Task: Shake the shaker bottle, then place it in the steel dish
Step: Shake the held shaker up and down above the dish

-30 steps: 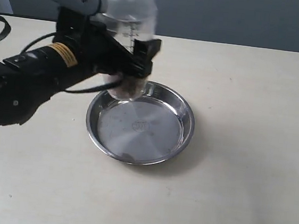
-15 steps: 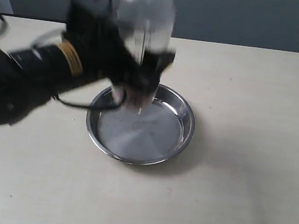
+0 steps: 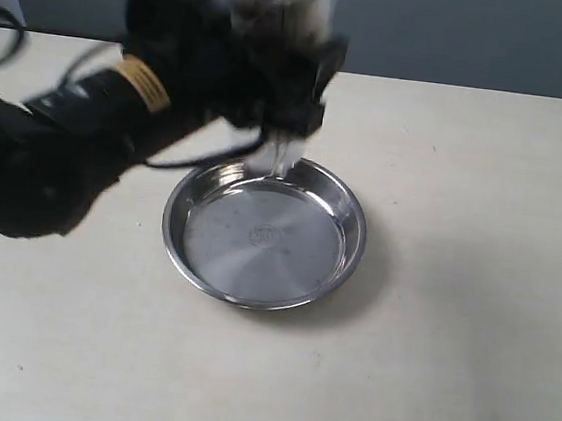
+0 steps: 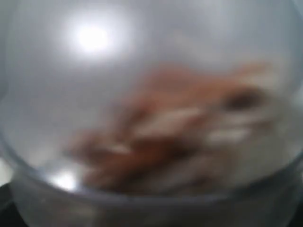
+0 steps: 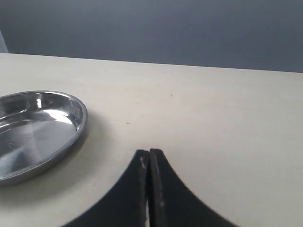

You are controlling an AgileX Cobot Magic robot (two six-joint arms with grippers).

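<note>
From the exterior view, my left gripper (image 3: 279,90) is clamping the shaker bottle (image 3: 282,10), blurred, above the steel dish's (image 3: 353,240) far rim, likely so the set-down is short. In my left wrist view the bottle's (image 4: 151,123) brown bits are filling the frame; in the right wrist view my right gripper (image 5: 149,158) is idling pinched together, empty, beside the dish (image 5: 33,127)

Bottle (image 3: 283,0) clear, brown bits inside. Dish (image 3: 354,228) shiny silver. Desk (image 3: 468,341) pale cream. Left arm (image 3: 55,157) black, yellow band (image 3: 141,85). Right gripper (image 5: 146,158) black.
</note>
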